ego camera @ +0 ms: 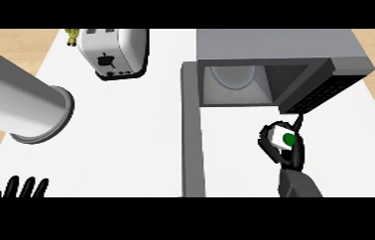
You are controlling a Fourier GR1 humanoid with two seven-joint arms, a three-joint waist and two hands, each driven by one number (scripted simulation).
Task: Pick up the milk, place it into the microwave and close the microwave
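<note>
A small white milk carton [282,137] with a green spot is held in my right hand [293,152], whose black fingers curl round it. It hangs just in front of the open microwave [278,50], below the cavity's right side. Inside the cavity the round turntable [234,78] shows. The microwave's door [193,130] stands open at the left, edge-on toward me. My left hand [24,187] rests at the lower left with fingers up and straight.
A silver toaster [113,53] stands at the back left. A large grey cylinder [33,107] stands upright at the left. A small yellow object [72,35] sits behind the toaster. The white counter [124,150] spreads between them.
</note>
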